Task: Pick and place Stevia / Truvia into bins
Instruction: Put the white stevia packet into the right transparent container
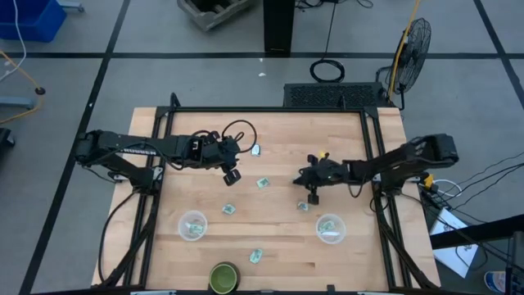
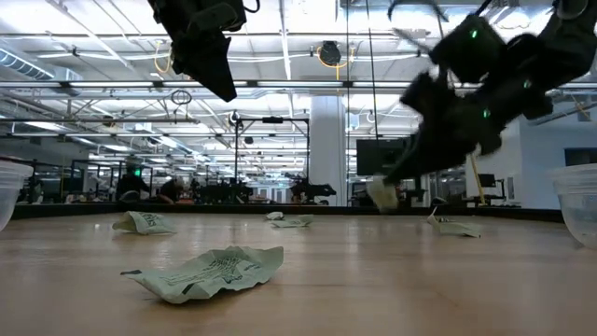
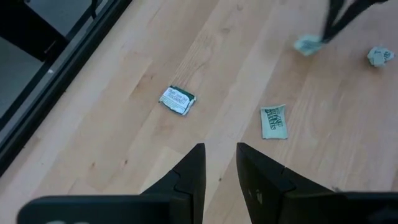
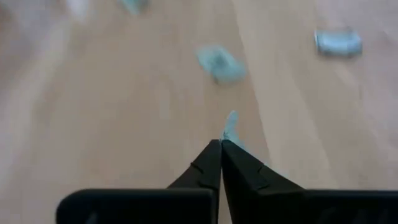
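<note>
Your right arm reaches in from the right edge of the worktop (image 1: 344, 131) toward the middle, with its forearm low. The right hand (image 1: 312, 196) is above the boards just beyond the right cup (image 1: 330, 229). Its fingers (image 4: 211, 163) are clenched tip to tip, and a thin pale sliver of packet (image 4: 231, 126) sticks out between them, so the hand is grasping one packet. In the low view that packet (image 2: 380, 194) hangs clear of the surface under the tilted hand.

Your left arm stretches from the left edge across the far half of the worktop, and the left hand (image 1: 232, 175) is raised. Its fingers (image 3: 193, 168) stand parted with a plain gap between them and nothing held. It points down at a folded packet (image 3: 178, 100) and a flat packet (image 3: 274, 121) on the wood.

Loose packets lie on the worktop: one by the far middle (image 1: 255, 151), one at the centre (image 1: 263, 183), one between the left hand and the left cup (image 1: 228, 210), one just beside the right hand (image 1: 303, 206), and one near the front edge (image 1: 256, 256). The left cup (image 1: 193, 226) and the right cup each show pale contents; you cannot count them. A dark green container (image 1: 223, 277) stands at the front edge.
</note>
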Tool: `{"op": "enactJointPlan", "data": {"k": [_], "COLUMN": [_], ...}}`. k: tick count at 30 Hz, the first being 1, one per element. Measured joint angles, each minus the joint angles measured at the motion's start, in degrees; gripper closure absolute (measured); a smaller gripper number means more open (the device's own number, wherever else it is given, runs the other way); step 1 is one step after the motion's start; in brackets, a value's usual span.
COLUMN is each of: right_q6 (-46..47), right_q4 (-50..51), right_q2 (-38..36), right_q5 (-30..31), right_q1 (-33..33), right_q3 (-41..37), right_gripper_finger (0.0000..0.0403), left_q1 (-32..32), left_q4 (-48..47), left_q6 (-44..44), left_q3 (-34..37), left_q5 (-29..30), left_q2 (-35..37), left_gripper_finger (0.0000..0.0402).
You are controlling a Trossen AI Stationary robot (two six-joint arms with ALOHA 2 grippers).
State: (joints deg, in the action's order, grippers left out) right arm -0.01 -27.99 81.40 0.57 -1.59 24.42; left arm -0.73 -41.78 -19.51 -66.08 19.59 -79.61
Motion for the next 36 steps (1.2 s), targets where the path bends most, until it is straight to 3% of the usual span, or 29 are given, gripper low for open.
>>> {"op": "enactJointPlan", "data": {"k": [5, 8, 13, 17, 20, 25, 28, 31, 36], "right_q6": [2.03, 2.65, 10.71, 21.86, 31.29, 41.96, 45.58, 47.65, 47.58], "right_q4": [4.08, 14.33, 40.43, 53.60, 58.70, 58.12, 58.38, 58.37, 58.29], "right_q2": [-12.70, -21.04, -27.64, -25.51, -22.31, -18.21, -16.71, -15.71, -14.85], "right_q5": [-2.28, -1.05, 18.47, 23.07, 20.08, 2.60, -2.99, -3.49, 1.62], "right_q1": [3.54, 7.41, 18.49, 26.52, 30.62, 35.91, 38.88, 40.81, 41.04], "right_q3": [0.29, 1.70, 8.67, 14.86, 17.11, 17.42, 17.42, 17.42, 17.40], "right_gripper_finger": [0.0400, 0.0402, 0.0402, 0.0402, 0.0402, 0.0402, 0.0403, 0.0403, 0.0403], "left_q1": [0.00, 0.00, 0.01, 0.00, 0.00, 0.01, 0.02, 0.00, 0.02], "left_q4": [0.01, 0.00, 0.02, 0.07, 0.10, 0.11, 0.11, 0.11, 0.11], "left_q6": [0.20, 0.12, 0.17, 0.44, 0.37, 0.35, 0.33, 0.33, 0.31], "left_q3": [0.01, 0.02, 0.02, 0.02, 0.02, 0.02, 0.02, 0.02, 0.02], "left_q5": [0.00, 0.00, 0.00, 0.02, 0.02, 0.46, 0.46, 0.48, 0.48], "left_q2": [0.00, 0.00, 0.00, 0.00, 0.00, 0.00, 0.00, 0.00, 0.00], "left_gripper_finger": [0.0304, 0.0304, 0.0304, 0.0304, 0.0304, 0.0304, 0.0304, 0.0304, 0.0304]}}
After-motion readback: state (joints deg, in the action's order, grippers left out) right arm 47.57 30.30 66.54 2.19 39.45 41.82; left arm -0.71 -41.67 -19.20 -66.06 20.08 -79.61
